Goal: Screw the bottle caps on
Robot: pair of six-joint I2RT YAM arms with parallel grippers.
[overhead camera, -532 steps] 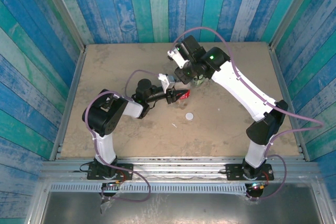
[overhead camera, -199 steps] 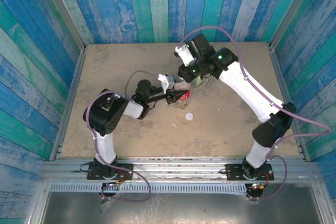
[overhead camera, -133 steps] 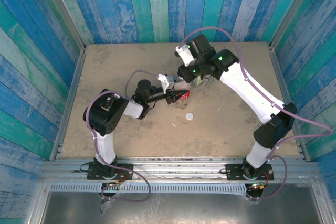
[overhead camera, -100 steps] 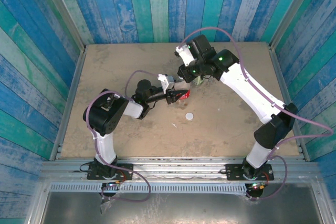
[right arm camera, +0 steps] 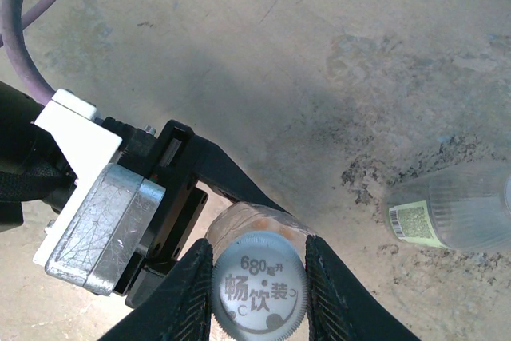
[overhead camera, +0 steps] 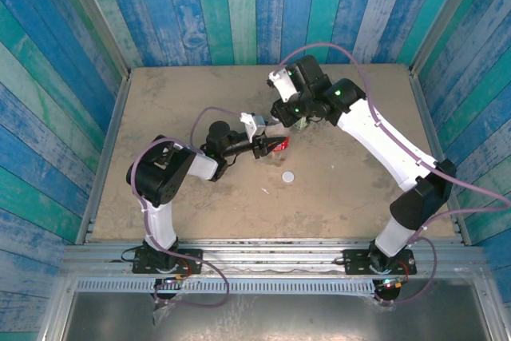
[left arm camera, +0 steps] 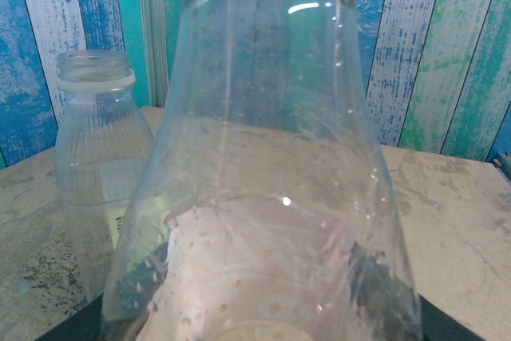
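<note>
The clear bottle with the red label point(overhead camera: 279, 147) stands mid-table, and my left gripper point(overhead camera: 266, 148) is shut on its body from the left. In the left wrist view that bottle point(left arm camera: 263, 197) looms close, with dark fingers point(left arm camera: 447, 327) at its sides. My right gripper point(right arm camera: 259, 279) is shut on a white printed cap point(right arm camera: 259, 287) that sits right over this bottle's neck point(right arm camera: 254, 225). The green-labelled bottle point(overhead camera: 302, 124) stands just behind, its neck open point(left arm camera: 94, 77). The second white cap point(overhead camera: 288, 175) lies loose on the table.
The sandy tabletop point(overhead camera: 176, 101) is walled by blue-green planks on three sides. The left gripper's silver body point(right arm camera: 100, 225) sits close beside the right fingers. A small white scrap point(overhead camera: 265, 191) lies near the loose cap.
The right arm's wrist has turned and its elbow has swung outward to the right while staying over the red-labelled bottle. The left arm and both bottles have stayed put.
</note>
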